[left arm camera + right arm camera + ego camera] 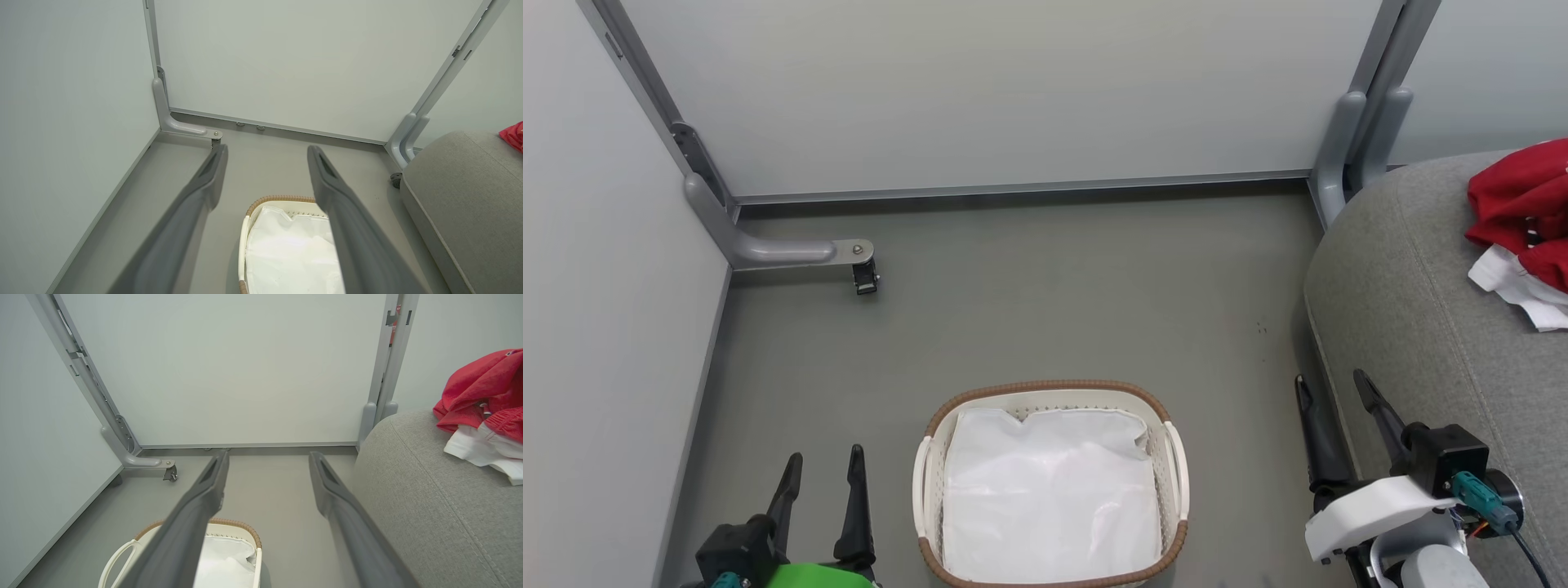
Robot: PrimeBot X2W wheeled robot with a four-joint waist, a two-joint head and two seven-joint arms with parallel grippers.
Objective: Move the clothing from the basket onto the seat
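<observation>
Red clothing (478, 392) lies on the grey seat (429, 506)

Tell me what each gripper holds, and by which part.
Nothing: left gripper and right gripper are open and empty; the clothing lies on the seat.

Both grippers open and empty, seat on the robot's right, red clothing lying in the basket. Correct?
No: the head view shows the clothing on the seat; the basket holds a white liner. The rest stands.
</observation>
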